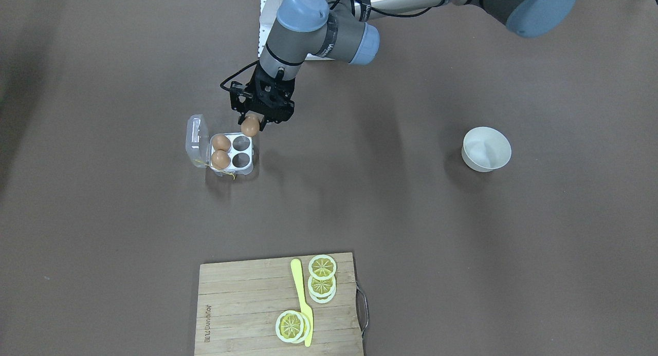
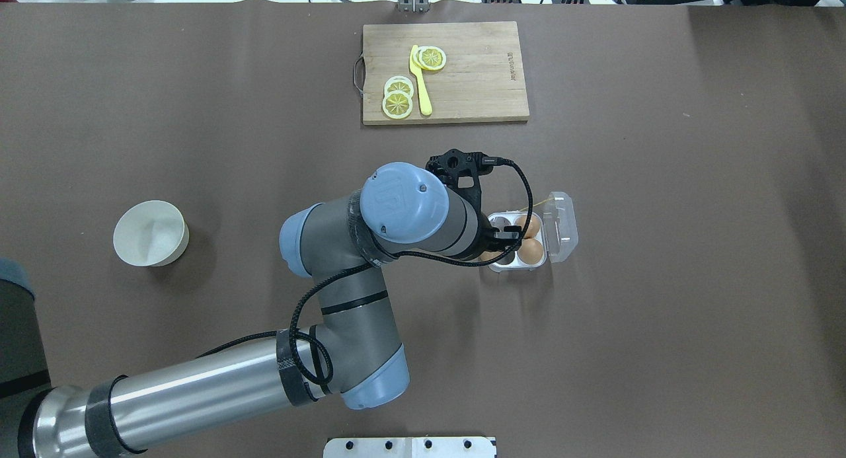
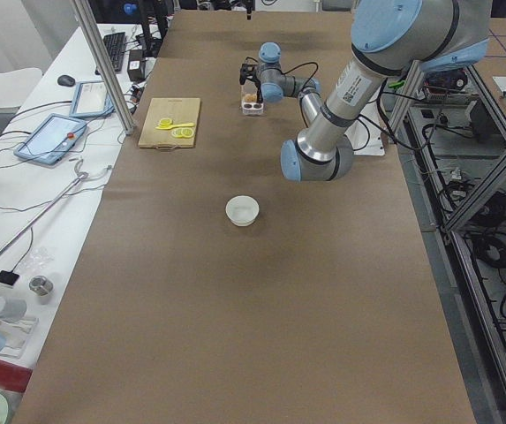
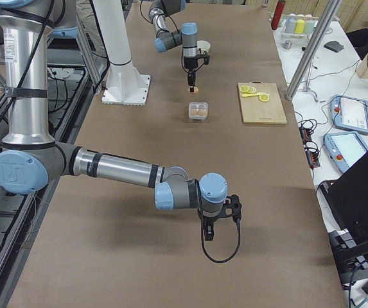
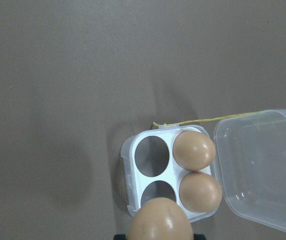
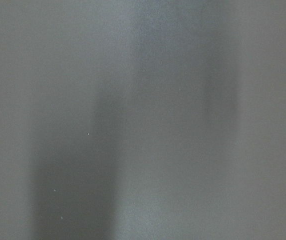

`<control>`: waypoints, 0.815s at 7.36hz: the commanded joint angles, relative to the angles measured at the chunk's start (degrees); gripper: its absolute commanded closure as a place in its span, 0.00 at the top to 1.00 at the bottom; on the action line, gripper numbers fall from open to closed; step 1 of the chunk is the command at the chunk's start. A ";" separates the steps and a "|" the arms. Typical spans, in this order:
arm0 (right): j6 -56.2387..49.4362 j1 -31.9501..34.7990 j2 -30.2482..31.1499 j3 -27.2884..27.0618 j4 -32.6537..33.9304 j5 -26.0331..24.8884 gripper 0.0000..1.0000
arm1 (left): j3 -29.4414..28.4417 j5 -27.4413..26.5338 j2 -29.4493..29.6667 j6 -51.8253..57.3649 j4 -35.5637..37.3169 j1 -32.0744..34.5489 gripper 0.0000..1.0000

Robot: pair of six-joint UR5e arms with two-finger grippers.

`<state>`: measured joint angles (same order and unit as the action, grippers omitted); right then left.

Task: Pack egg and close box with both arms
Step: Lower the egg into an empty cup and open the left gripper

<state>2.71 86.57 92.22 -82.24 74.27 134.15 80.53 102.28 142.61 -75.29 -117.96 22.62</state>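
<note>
Pinching the small light-brown oval egg (image 1: 250,127), the black left gripper (image 1: 251,124) hangs over the edge of the clear plastic four-cell egg carton (image 1: 232,151). Centre the egg over an empty cell, lower gently, then release. The black right gripper (image 4: 209,232) is empty, above the table; how far open it is I cannot tell.

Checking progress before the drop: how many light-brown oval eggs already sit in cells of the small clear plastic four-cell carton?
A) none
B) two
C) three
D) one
B: two eggs sit in the carton cells beside the open lid. The other two cells are empty, and the left gripper holds a third egg, not yet placed.
</note>
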 commanded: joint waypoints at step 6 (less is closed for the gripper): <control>0.01 0.00 0.15 -0.02 0.00 -0.12 1.00 | -5.12 -3.74 4.70 0.23 -2.01 -0.91 0.42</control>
<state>2.73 86.57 92.28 -82.26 74.27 134.03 75.55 99.43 147.17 -75.23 -119.71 21.45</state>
